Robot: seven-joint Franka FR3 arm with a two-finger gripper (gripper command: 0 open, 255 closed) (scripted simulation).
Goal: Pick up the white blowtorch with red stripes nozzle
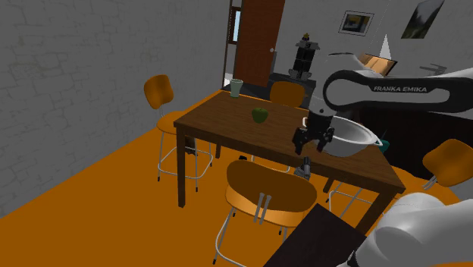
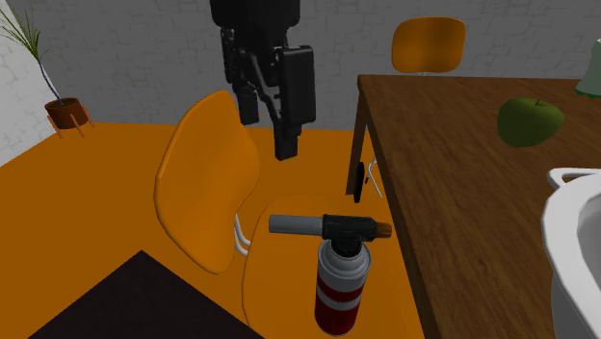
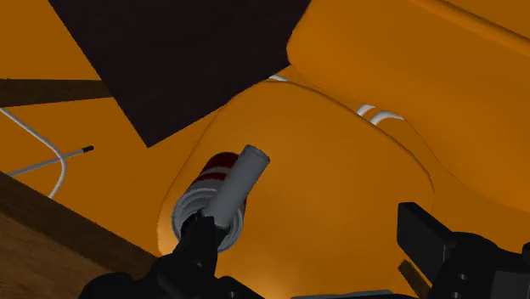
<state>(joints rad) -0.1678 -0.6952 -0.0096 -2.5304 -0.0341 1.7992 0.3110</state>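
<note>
Orange floor, wooden table, grey walls

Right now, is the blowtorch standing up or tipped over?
Standing up: the blowtorch has its canister vertical, nozzle pointing sideways on top.

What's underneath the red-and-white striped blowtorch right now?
The red-and-white striped blowtorch stands over the orange chair seat, beside the brown wooden table edge. Its own canister covers the contact spot, with the black hand open above.

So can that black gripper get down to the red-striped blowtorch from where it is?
Probably yes: the gripper hangs open above the blowtorch and nothing lies between them, though the table edge is close beside.
</note>
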